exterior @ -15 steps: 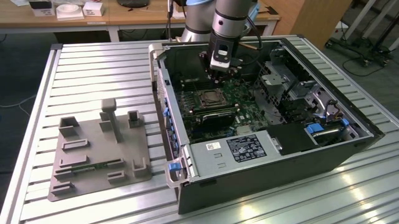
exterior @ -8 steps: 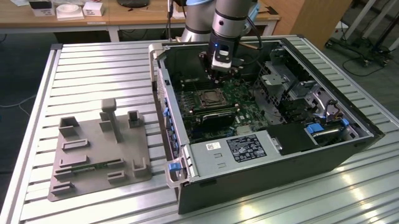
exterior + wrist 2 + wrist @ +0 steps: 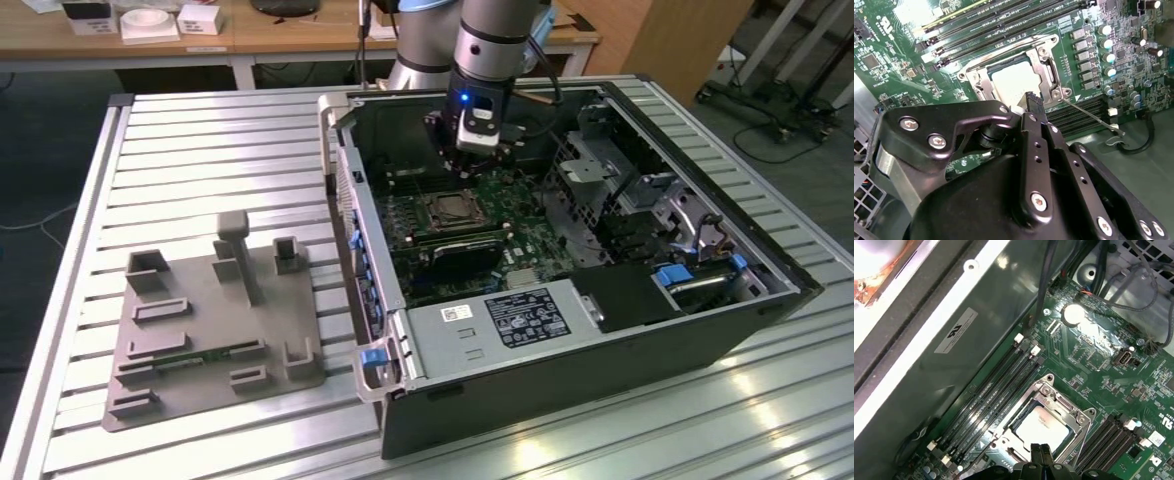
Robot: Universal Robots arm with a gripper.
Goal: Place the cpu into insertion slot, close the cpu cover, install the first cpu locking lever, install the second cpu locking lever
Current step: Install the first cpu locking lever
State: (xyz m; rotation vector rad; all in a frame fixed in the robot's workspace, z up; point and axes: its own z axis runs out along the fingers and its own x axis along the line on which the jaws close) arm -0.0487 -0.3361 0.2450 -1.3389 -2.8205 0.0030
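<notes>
The hand [image 3: 1033, 102] hides one edge of the cpu [image 3: 1011, 82] and cpu cover [image 3: 1046, 70] in the second wrist view.

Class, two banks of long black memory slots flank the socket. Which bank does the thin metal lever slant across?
The bank nearest the end effector: in the second wrist view the lever crosses its slots. The far bank lies uncrossed.

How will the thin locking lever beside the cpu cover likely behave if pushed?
The locking lever is a thin bare metal rod, so it probably springs and flexes slightly. Its smooth shiny surface may let the gripper slip off.
</notes>
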